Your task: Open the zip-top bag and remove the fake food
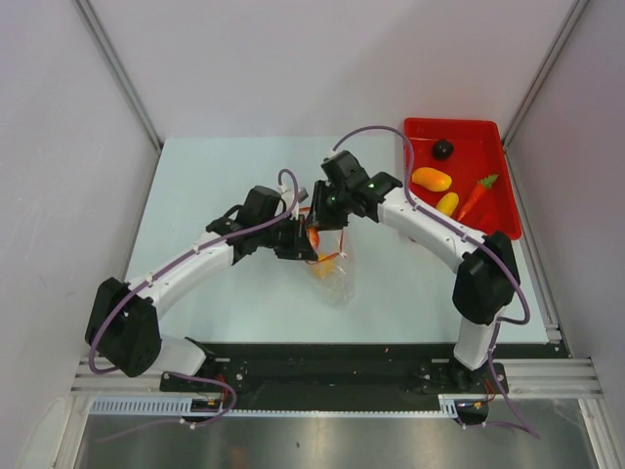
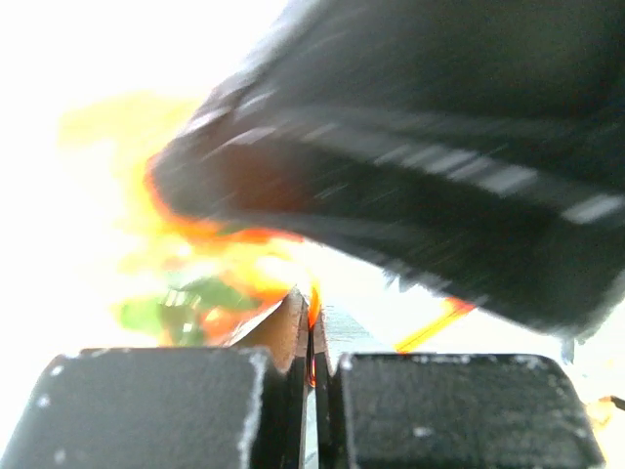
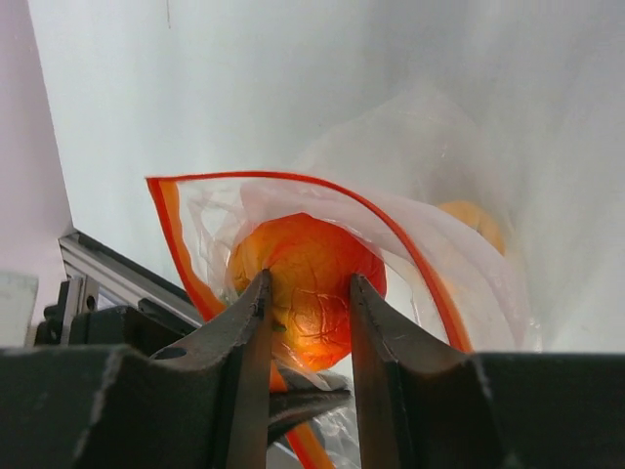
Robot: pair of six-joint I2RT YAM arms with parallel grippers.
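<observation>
The zip-top bag (image 1: 338, 280) hangs open above the middle of the table, its orange-red zip strip (image 3: 393, 231) curving round the mouth. My left gripper (image 2: 311, 315) is shut on the strip's edge. My right gripper (image 3: 309, 281) reaches into the mouth and is shut on a peach-red round fruit (image 3: 314, 252), one finger on each side. A second orange piece (image 3: 476, 221) lies deeper in the bag. In the top view the two grippers (image 1: 312, 237) meet at the bag's top. More fake food lies in the red tray.
The red tray (image 1: 485, 130) at the back right holds a dark round piece (image 1: 442, 149), an orange oval (image 1: 432, 179), a yellow oval (image 1: 447, 203) and a green-topped carrot (image 1: 475, 195). White walls close in both sides, and a metal rail runs along the near edge.
</observation>
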